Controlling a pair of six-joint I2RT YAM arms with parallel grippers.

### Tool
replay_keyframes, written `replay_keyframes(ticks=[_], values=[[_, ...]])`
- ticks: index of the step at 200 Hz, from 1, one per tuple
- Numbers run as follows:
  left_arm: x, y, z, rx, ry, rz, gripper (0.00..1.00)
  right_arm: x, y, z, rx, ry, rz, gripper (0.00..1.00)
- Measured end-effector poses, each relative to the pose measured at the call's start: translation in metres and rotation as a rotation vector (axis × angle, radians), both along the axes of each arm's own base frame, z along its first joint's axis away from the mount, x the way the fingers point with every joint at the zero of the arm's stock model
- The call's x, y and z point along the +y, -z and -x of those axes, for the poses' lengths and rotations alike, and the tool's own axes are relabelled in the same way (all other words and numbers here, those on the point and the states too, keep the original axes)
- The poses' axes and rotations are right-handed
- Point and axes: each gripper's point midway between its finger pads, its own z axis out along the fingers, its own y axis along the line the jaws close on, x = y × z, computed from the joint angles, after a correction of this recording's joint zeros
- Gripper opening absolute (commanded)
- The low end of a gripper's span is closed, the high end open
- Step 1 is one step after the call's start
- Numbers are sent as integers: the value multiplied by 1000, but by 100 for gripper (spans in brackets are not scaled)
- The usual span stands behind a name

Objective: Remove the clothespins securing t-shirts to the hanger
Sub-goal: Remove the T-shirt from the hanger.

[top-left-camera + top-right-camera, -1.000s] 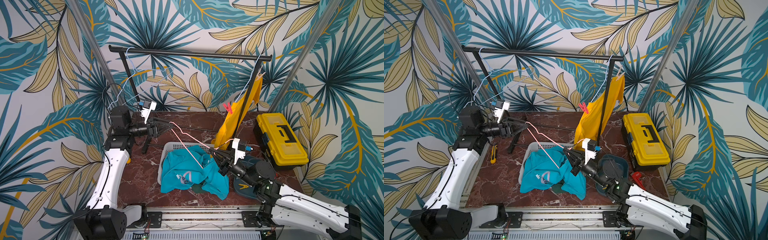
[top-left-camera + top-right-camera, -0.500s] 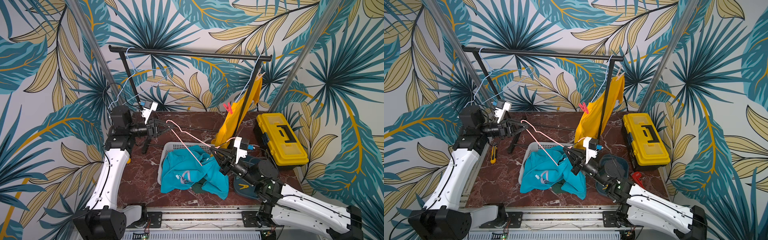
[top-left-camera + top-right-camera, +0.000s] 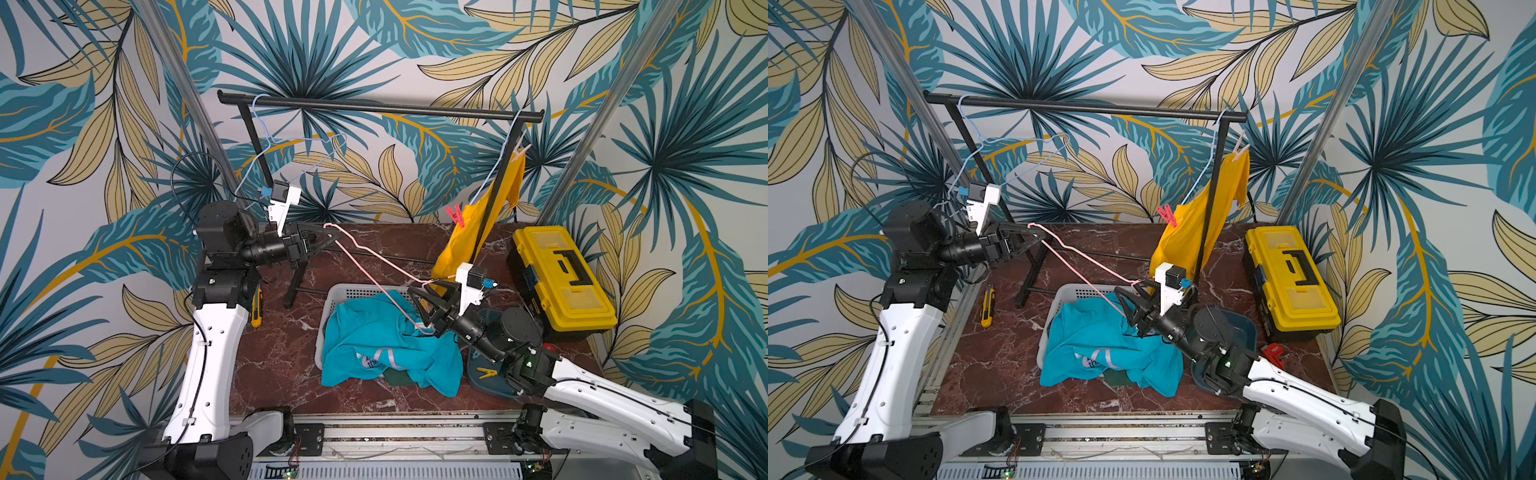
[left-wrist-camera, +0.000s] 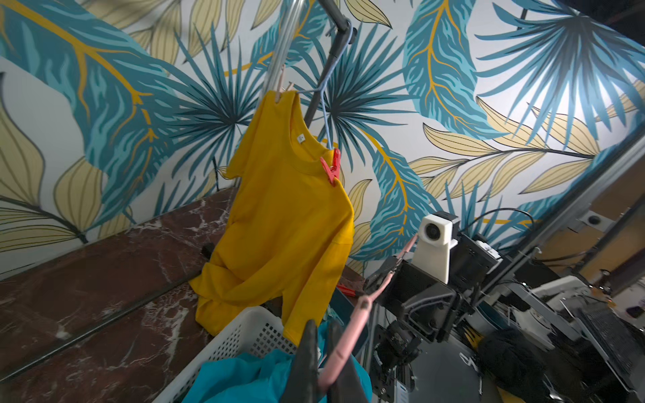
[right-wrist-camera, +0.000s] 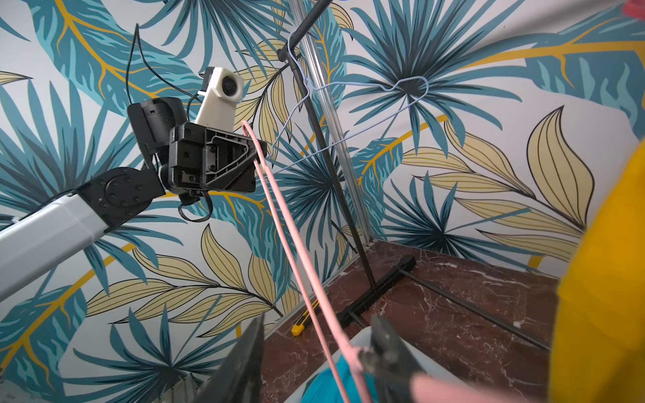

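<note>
Pink hanger (image 4: 345, 340) bare: left tool (image 3: 331, 237) clamps it, right tool (image 3: 426, 291) gapes around it. Likely next: red clothespin (image 3: 455, 214) beyond right tool.

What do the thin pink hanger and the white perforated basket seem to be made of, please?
The thin pink hanger looks like coated wire: slim, bent, matte. The white perforated basket is likely moulded plastic: regular grid of holes, smooth rim.
</note>
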Motion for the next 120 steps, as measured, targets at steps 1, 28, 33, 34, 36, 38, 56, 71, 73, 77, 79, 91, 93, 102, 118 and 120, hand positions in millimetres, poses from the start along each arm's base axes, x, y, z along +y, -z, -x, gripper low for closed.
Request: replay_keyframes(ticks=[1, 28, 33, 34, 36, 38, 56, 71, 73, 77, 79, 91, 93, 102, 118, 120], values=[[1, 0, -1, -2, -8, -1, 0, 0, 0, 0, -1, 1, 1, 61], [10, -5, -5, -41, -129, -20, 0, 2, 8, -6, 20, 24, 33, 82], [12, -6, -4, -47, -150, -25, 0, 1, 10, -7, 28, 31, 34, 84], [12, -6, -4, -52, -157, -27, 0, 0, 10, -7, 29, 33, 32, 85], [13, -7, -4, -55, -167, -29, 0, 0, 10, -7, 28, 37, 34, 85], [13, -7, -3, -57, -171, -31, 0, -1, 11, -7, 29, 38, 36, 86], [19, -11, 2, -96, -237, -54, 0, -19, 18, 0, 45, 64, 18, 91], [22, -14, 6, -110, -275, -69, 0, -39, 19, 7, 52, 93, -1, 94], [23, -14, 6, -113, -280, -72, 0, -42, 18, 8, 52, 99, -5, 95], [24, -16, 7, -115, -289, -74, 0, -48, 17, 10, 53, 108, -13, 95], [24, -16, 7, -116, -293, -76, 0, -50, 16, 11, 52, 109, -15, 95], [26, -19, 8, -123, -314, -84, 0, -70, 12, 17, 50, 144, -46, 96], [27, -20, 9, -125, -317, -85, 0, -73, 11, 18, 49, 150, -49, 96], [27, -23, 11, -125, -325, -87, 0, -87, 9, 23, 47, 172, -73, 96], [27, -29, 17, -131, -326, -86, 0, -106, 11, 28, 45, 206, -101, 97], [27, -30, 18, -133, -325, -85, 0, -108, 11, 29, 46, 210, -104, 97]])
